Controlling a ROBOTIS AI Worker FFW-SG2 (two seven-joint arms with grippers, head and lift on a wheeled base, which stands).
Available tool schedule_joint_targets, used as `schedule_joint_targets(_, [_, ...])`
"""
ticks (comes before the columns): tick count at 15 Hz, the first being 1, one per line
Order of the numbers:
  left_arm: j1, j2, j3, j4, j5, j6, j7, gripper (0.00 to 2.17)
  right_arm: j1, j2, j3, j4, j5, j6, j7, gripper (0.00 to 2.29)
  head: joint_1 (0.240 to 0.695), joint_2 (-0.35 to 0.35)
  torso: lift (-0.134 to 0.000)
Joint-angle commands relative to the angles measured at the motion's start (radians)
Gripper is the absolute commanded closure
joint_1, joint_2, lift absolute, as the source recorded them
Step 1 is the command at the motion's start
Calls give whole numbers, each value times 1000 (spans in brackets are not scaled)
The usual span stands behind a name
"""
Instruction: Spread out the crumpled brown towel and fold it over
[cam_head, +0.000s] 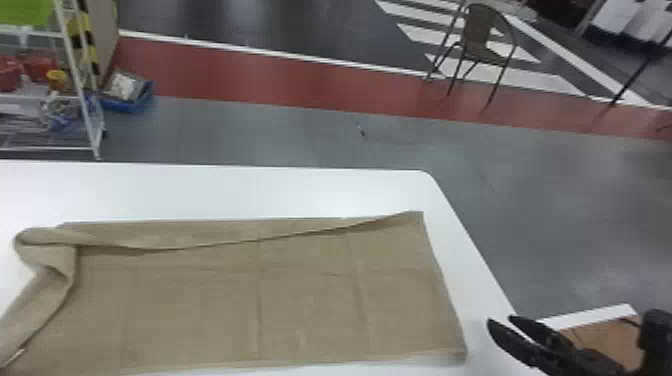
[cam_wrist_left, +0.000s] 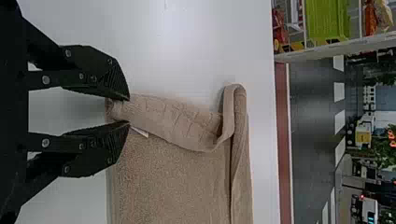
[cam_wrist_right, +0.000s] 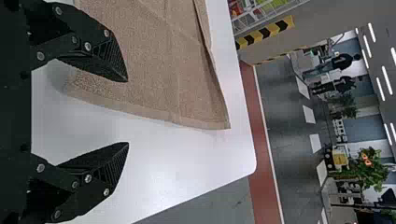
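Note:
The brown towel (cam_head: 300, 300) lies mostly spread on the white table, its far edge turned over in a long narrow flap and its left side twisted into a raised fold. My right gripper (cam_head: 502, 325) is off the towel's near right corner, at the table's right edge. In the right wrist view my right gripper (cam_wrist_right: 128, 112) stands partly open, the towel (cam_wrist_right: 154, 60) passing behind one finger. In the left wrist view my left gripper (cam_wrist_left: 129, 110) is at the towel's near left corner, fingers partly apart with folded cloth (cam_wrist_left: 173, 121) between and beyond the tips.
The white table (cam_head: 300, 192) has its right edge sloping away beside the towel. A brown-topped box-like object (cam_head: 607, 340) is beside my right gripper. Beyond the table are a metal rack (cam_head: 75, 75) at left, a blue tray (cam_head: 127, 102) on the floor and a chair (cam_head: 477, 42).

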Motion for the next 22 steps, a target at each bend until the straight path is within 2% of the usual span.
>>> schedule_joint_targets(1, [-2,0,0,-13,-1,38,0,1156,-3,-4,-4,3,0,0,0,471,695,-347,-123])
schedule_joint_targets(2, [-2,-1,0,-17,-1,38,0,1166,-5,-6,-6,4,0,3,0,471,695,-350,-123])
schedule_joint_targets(3, [0,-4,2,-26,-1,38,0,1345,-6,-9,-4,4,0,0,0,471,695,-350,-123])
schedule_joint_targets(4, [3,-4,0,-31,-1,41,2,1359,-6,-9,-3,4,6,0,-1,471,695,-350,-123])
schedule_joint_targets(10, [-9,-4,-12,-29,-1,44,9,1355,12,-15,111,-10,132,-9,-3,475,695,-338,-123])
schedule_joint_targets(13, [-11,-3,-6,-28,-1,44,9,1355,27,-42,166,-14,210,-6,-1,475,695,-304,-123])
schedule_joint_targets(17, [-11,-1,-1,-25,-1,44,8,1355,32,-64,206,-16,288,-6,-3,478,695,-286,-123])
schedule_joint_targets(18, [-11,-1,0,-26,-1,44,6,1355,32,-67,221,-16,306,-3,-3,589,695,-283,-123])
schedule_joint_targets(19, [-11,-1,0,-28,-1,44,6,1355,32,-68,227,-14,310,0,-5,599,695,-280,-123])
schedule_joint_targets(21, [-11,-1,2,-28,-3,44,6,1355,30,-81,238,-11,320,6,-3,940,695,-274,-123])
schedule_joint_targets(22, [-9,0,2,-29,-3,47,5,1359,29,-82,241,-11,323,6,-1,1183,695,-272,-123])
